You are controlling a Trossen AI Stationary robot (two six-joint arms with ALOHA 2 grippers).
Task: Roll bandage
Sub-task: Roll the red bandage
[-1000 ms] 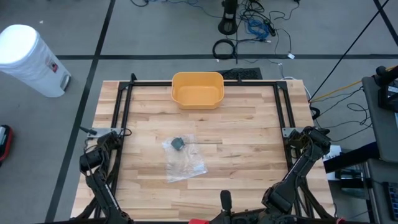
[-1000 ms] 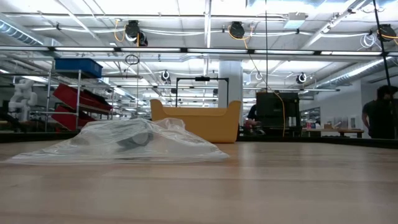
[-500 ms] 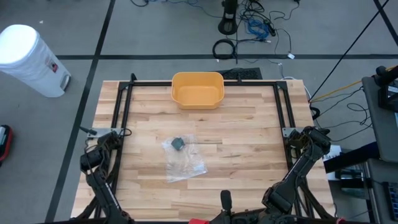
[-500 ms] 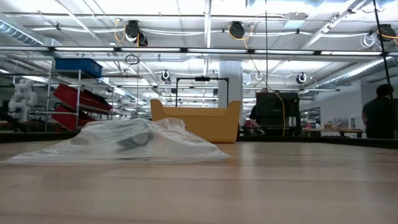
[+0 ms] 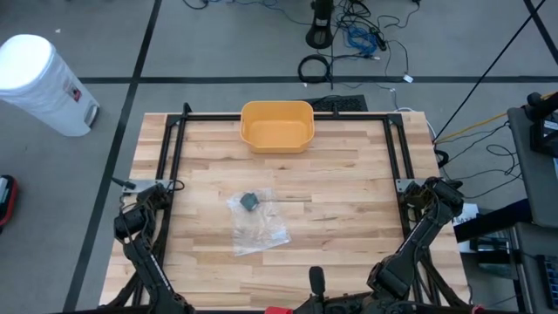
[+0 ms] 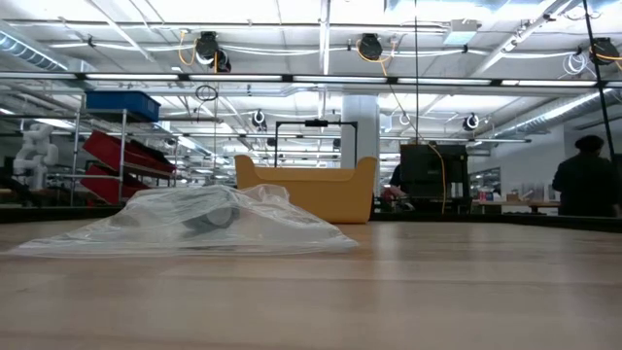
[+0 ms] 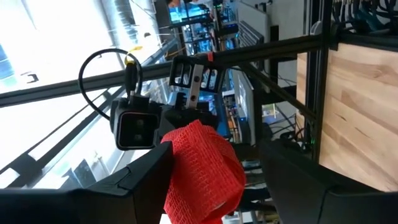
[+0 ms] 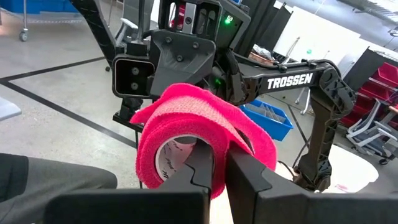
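Both arms are parked at the near corners of the tabletop [image 5: 349, 218], the left arm at the left edge and the right arm at the right edge.

- Left claw [image 7: 214, 155]: fingers wide apart. A red bandage roll [image 7: 202, 171] sits between them, against one finger, with a gap to the other.
- Right claw [image 8: 221, 152]: fingers pressed together. A pink bandage roll [image 8: 186, 118] sits right at their tips. We cannot tell whether its wall is pinched.
- Mid-tabletop: a clear plastic bag [image 5: 258, 223] lies flat and crumpled, with a small dark object [image 5: 249, 201] at its far end.
- Far edge, centre: a yellow bin [image 5: 276, 125], well apart from the bag.
- Floor, far left: a white trash can [image 5: 39, 83].
- Low view: a person [image 6: 585, 177] stands in the room beyond, at the right.
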